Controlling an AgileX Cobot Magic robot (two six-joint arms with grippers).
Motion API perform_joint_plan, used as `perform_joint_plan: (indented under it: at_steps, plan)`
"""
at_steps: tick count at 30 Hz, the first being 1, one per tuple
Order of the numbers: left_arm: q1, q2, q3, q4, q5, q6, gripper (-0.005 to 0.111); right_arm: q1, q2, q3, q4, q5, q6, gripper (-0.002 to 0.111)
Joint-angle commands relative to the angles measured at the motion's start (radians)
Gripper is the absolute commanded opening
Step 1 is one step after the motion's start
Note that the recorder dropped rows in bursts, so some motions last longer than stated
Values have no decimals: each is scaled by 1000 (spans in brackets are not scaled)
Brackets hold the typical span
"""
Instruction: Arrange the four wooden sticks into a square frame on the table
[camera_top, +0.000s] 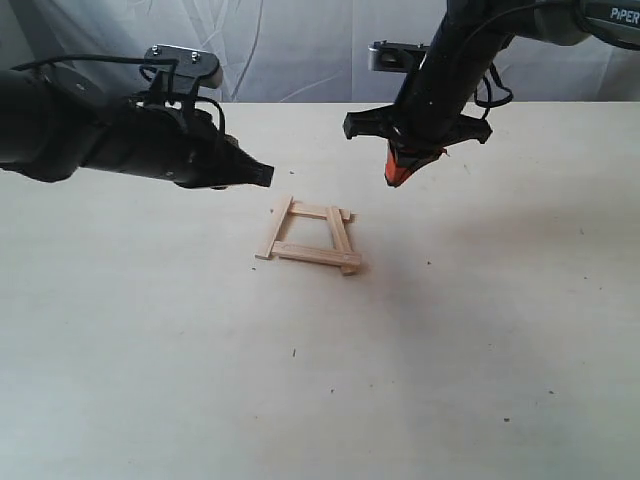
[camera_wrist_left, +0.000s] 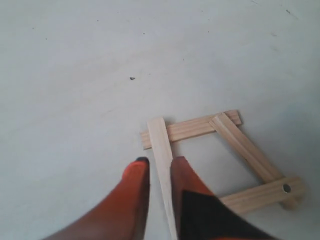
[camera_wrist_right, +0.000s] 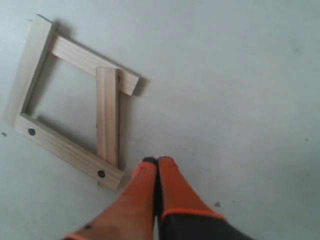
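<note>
Four wooden sticks (camera_wrist_right: 107, 116), flat pale grainy strips, are lying as a square frame (camera_top: 315, 256) on the cream table (camera_top: 150, 350), ends overlapping, one showing two dark holes. The left gripper (camera_wrist_left: 160, 161) is hovering narrowly parted, holding nothing; the right gripper (camera_wrist_right: 157, 161) is hanging pinched closed, empty

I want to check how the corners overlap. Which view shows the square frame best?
The right wrist view: the whole square frame lies close and unobstructed, with all four corners visible. The left wrist view is close too, but the left fingers hide one corner. The exterior view shows it whole but small and slanted.
</note>
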Motion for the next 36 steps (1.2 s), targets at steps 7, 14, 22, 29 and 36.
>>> perform_joint_plan:
  at_steps: [7,14,22,29,36]
  plan:
    - [-39,171,-80,-70,-39,-9,40,18,-13,-7,9,-8,4,1]
    - [-39,243,-123,-74,17,-56,47,18,-13,-7,-6,-8,10,1]
    - [-39,272,-125,-74,24,-58,52,18,-13,-7,-6,-5,2,1]
    - [-39,302,-125,-74,50,-87,52,35,-13,-7,-11,-6,0,1]
    - [-39,302,-125,-67,17,-87,45,53,-13,-7,-10,-4,-10,1]
